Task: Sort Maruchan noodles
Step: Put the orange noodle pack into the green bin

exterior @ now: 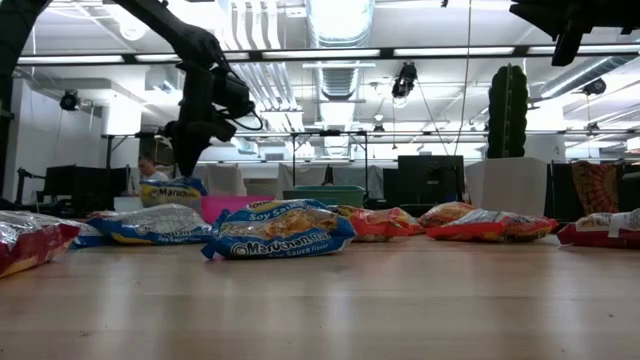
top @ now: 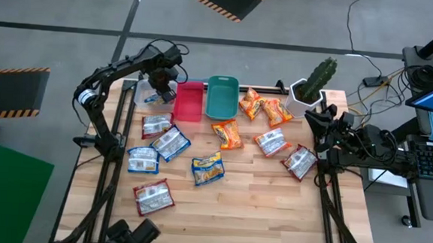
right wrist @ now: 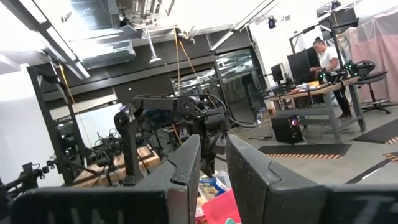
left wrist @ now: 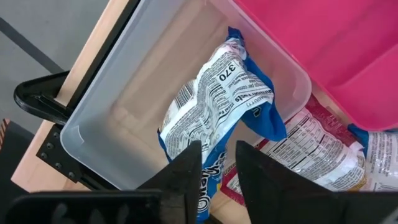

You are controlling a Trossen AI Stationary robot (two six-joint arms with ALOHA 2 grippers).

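Several Maruchan packets lie flat on the wooden table (top: 256,207): blue ones (top: 207,168), red ones (top: 154,197), orange ones (top: 227,134). At the far edge stand a clear bin (left wrist: 106,93), a red bin (top: 189,102) and a teal bin (top: 222,96). A blue packet (left wrist: 217,99) sits in the clear bin, its upper end leaning on the bin's wall. My left gripper (left wrist: 217,152) hangs right over it, pointing down, fingers a little apart. My right gripper (right wrist: 213,143) waits raised at the table's right edge (top: 323,119), slightly open, nothing between its fingers. My left gripper stands over the upper end (left wrist: 211,186) of the blue packet, which shows in the gap between its two fingers. I cannot tell whether the fingers touch it. The packet's lower part rests inside the clear bin.
A red packet (left wrist: 317,155) lies on the table just outside the clear bin, beside the red bin. A cactus in a white pot (top: 313,86) stands at the far right. The near middle of the table has free room.
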